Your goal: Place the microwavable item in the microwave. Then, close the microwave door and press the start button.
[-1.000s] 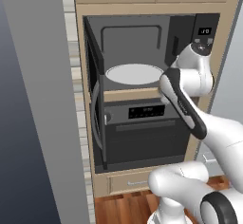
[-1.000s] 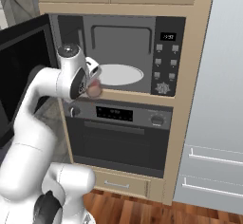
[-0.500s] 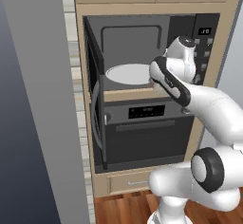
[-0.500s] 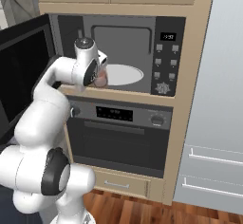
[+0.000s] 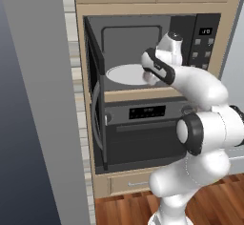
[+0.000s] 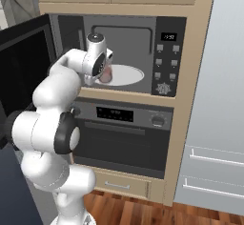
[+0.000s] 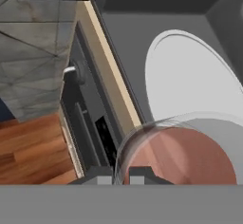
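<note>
Gripper (image 7: 121, 174): pressed tight on the cup's rim; in the hand view the two dark tips sit at the near edge of the rim.
Cup (image 7: 182, 154): pinkish, see-through, held at the microwave's mouth; in the right base view it shows just under the hand (image 6: 106, 74), over the near left part of the turntable. Whether it touches the turntable cannot be told.
Turntable (image 5: 125, 74): white, round, on the cavity floor; bare beyond the cup.
Microwave (image 6: 121, 34): cavity open to the front, dark walls well apart from the hand on both sides and above.
Front lip (image 7: 112, 66): tan shelf edge runs just below the cavity, close under the cup.
Door (image 5: 96, 100): swung wide to the left, standing edge-on in the left base view, with its bar handle toward the robot.
Panel (image 6: 167, 63): buttons and small display right of the cavity, apart from the arm.
Oven (image 6: 121, 136): below the microwave, door shut.
</note>
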